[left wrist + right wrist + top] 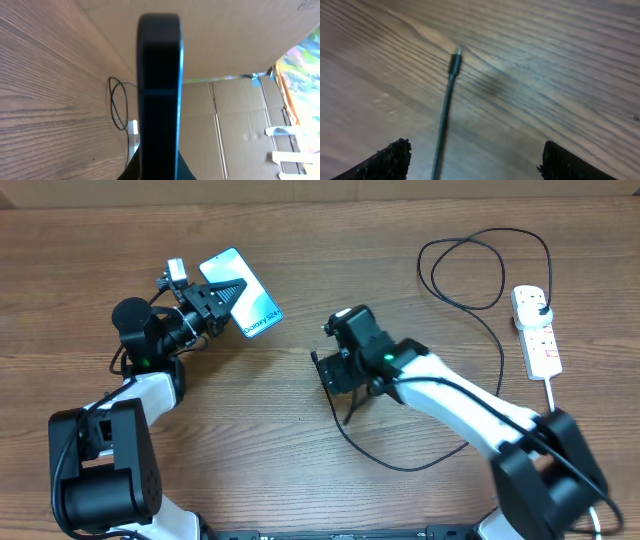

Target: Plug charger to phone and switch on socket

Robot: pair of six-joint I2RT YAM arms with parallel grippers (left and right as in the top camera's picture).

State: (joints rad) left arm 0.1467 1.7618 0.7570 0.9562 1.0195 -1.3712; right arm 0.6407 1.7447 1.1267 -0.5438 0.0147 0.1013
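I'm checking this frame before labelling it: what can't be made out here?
- Socket switch position: too small overhead; in the left wrist view the phone hides most of it.
- Phone's port: too small overhead; the left wrist view shows only a dark, blurred edge.
- Connector tip shape: blurred in the right wrist view.
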